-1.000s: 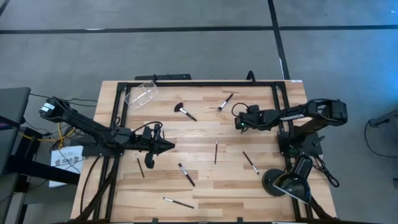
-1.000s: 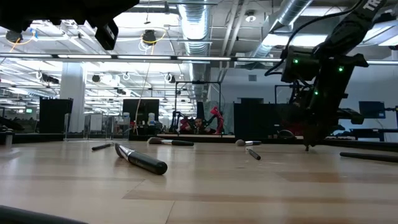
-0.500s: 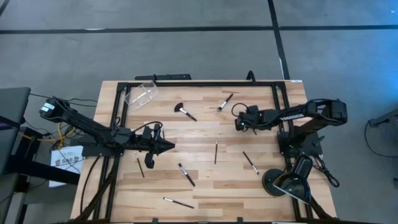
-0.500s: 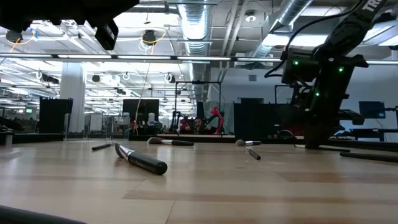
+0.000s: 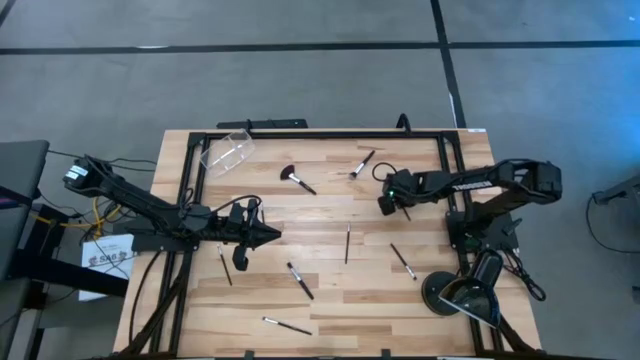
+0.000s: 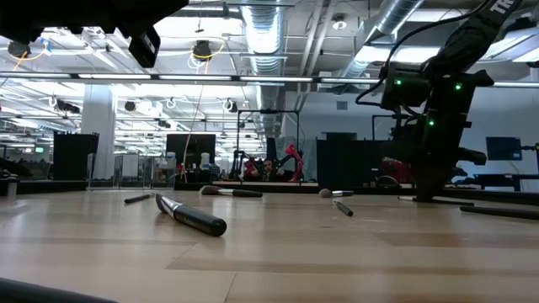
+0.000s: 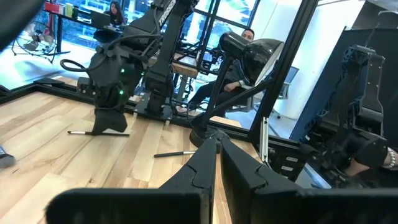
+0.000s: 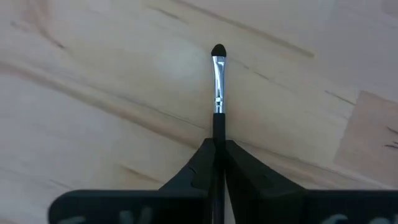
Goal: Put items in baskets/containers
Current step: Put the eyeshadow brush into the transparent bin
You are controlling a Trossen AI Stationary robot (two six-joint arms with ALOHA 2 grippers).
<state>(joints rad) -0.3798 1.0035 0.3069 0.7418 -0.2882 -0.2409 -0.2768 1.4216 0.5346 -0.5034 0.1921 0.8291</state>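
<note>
My right gripper points steeply down at the table's right middle, shut on a slim makeup brush with a dark handle, silvery ferrule and small dark tip. The brush lies flat on the wood under that gripper in the left wrist view. My left gripper hovers level over the left middle, shut with nothing in it. The clear plastic divided tray lies at the far left. Several other brushes lie loose, among them the fan brush and one by the far edge. My right gripper pinches the brush's dark handle between its two fingers, a short way behind the ferrule. The fingers come from above, pointing steeply down. The bristle end sticks out past the fingertips, and the brush lies level on the table.
Loose brushes lie at the middle, right, near middle, near edge and left. A thicker dark brush lies below my left gripper. A round black lamp base stands at the near right corner.
My right gripper has rolled about its own axis and tipped to a steeper, nearly upright stance over the brush, staying at the same spot on the table.
</note>
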